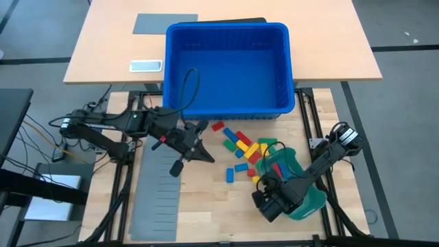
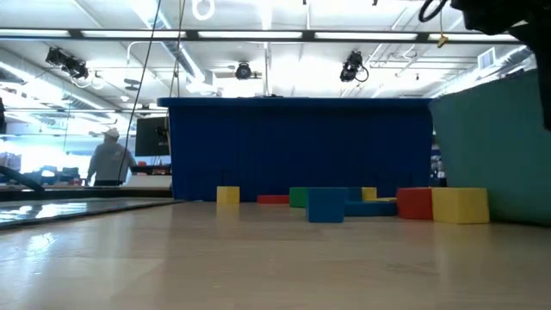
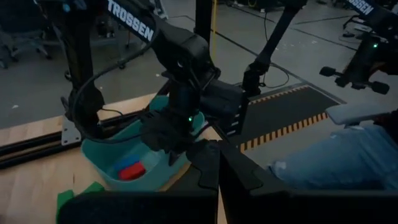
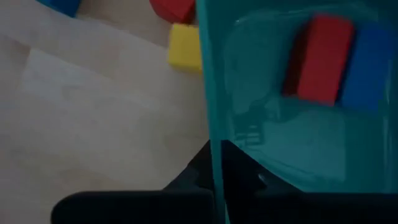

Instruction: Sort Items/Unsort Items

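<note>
Lying at the table's right front, the teal-green oblong plastic tray (image 1: 310, 199) is gripped by its rim in the right gripper (image 4: 214, 168), whose fingers are pinched shut on the thin wall. Inside it, 1 red block (image 4: 323, 59) and 1 blue block (image 4: 370, 62) are seen side by side (more cannot be told). The large blue plastic bin (image 1: 230, 68) behind shows no contents. The remaining small red, yellow, green and blue toy blocks (image 1: 241, 145) are scattered on the wooden table (image 1: 206, 206) between bin and tray. The left gripper (image 1: 202, 152), closed on nothing, hangs beside the flat grey slotted divider sheet (image 1: 156, 199). A person (image 2: 109, 159) is seen far behind.
</note>
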You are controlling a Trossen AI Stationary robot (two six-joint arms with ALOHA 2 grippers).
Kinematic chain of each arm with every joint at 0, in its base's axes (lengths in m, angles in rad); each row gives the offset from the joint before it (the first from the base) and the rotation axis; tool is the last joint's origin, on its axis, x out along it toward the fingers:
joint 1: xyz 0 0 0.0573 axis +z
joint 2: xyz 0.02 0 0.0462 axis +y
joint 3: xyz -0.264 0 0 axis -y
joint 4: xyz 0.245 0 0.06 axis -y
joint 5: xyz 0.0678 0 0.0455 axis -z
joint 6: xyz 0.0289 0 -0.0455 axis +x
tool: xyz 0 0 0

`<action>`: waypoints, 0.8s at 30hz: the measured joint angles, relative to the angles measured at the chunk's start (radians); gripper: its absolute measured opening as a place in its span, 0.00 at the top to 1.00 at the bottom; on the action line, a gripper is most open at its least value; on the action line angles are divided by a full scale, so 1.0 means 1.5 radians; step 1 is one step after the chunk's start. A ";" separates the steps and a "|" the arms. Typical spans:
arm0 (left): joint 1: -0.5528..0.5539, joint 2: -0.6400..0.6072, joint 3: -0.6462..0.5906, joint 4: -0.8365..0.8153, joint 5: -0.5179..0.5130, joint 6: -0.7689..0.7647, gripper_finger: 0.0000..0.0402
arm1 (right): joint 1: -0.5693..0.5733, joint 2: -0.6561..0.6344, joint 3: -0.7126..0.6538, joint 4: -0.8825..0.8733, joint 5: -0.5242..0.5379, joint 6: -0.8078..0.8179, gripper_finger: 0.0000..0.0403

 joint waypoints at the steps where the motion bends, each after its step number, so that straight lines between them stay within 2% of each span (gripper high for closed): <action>1: 0.000 -0.004 0.000 0.001 0.000 0.000 0.98 | -0.001 0.000 0.005 -0.003 0.003 -0.006 0.99; 13: 0.000 -0.035 0.000 -0.005 0.000 -0.003 0.98 | -0.015 -0.001 0.127 -0.085 0.071 -0.082 1.00; 19: 0.000 -0.066 0.000 -0.016 -0.006 -0.002 0.98 | -0.035 -0.002 0.216 -0.132 0.119 -0.161 1.00; 24: 0.000 -0.101 0.000 -0.015 -0.027 0.015 0.98 | -0.065 -0.002 0.282 -0.118 0.183 -0.273 1.00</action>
